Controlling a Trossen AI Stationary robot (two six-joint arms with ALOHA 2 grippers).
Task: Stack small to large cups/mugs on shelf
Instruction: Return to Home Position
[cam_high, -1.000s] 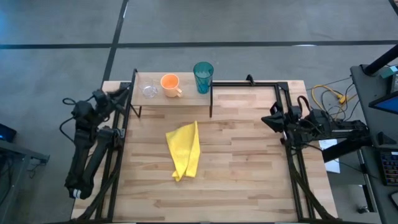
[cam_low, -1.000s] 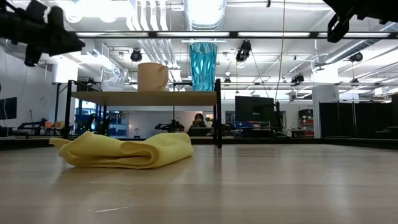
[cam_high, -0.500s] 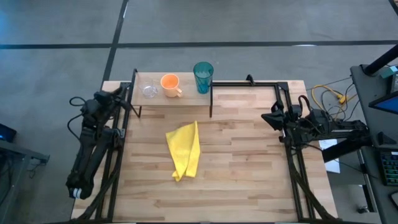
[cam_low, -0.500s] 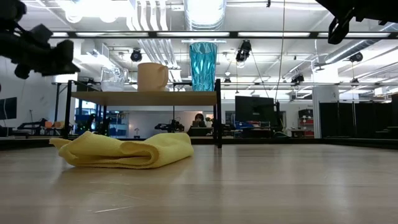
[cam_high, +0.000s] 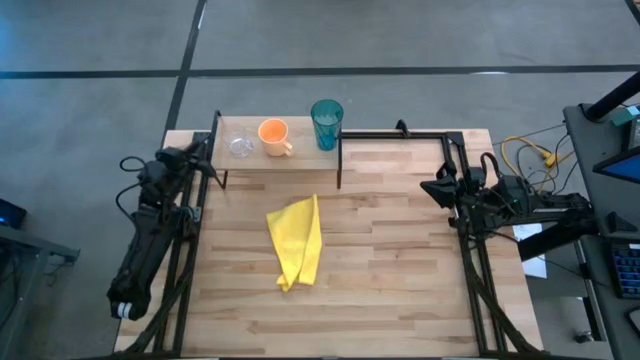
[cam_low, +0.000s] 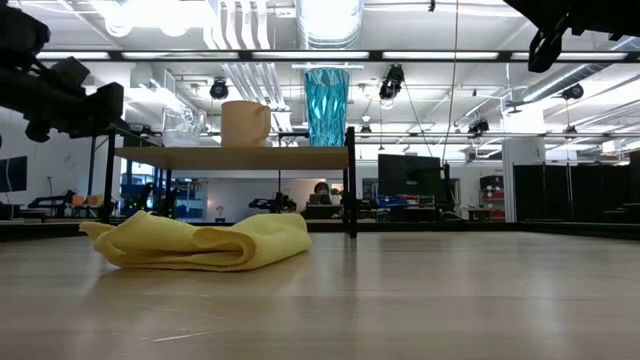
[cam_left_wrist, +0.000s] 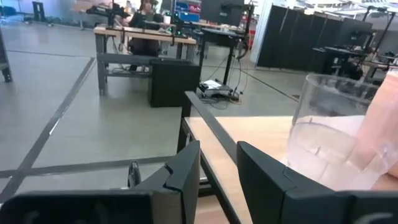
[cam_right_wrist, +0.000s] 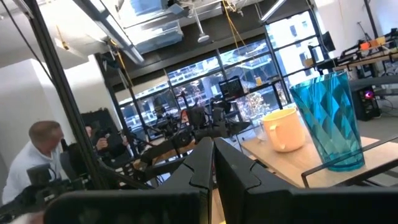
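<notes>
The shelf (cam_high: 300, 160) stands at the table's far left on thin black legs. On it, from left to right, rest on their bases a tiny clear glass (cam_high: 240, 146), an orange mug (cam_high: 273, 134) and a tall teal tumbler (cam_high: 326, 123); all three show in the low view too, the tumbler (cam_low: 327, 105) tallest. My left gripper (cam_high: 202, 152) is open and empty just left of the shelf's left end, pointing at the glass (cam_left_wrist: 329, 137). My right gripper (cam_high: 428, 190) is shut and empty at the table's right edge, pointing toward the shelf.
A crumpled yellow cloth (cam_high: 296, 240) lies mid-table, in front of the shelf. Black frame rails run along the table's left, right and far edges. A person (cam_right_wrist: 43, 155) shows in the room beyond the table.
My left gripper has come down from above shelf height to about the level of the cups, and its arm has swung a little toward the shelf's left end. The cups, the cloth and my right arm have stayed still.
</notes>
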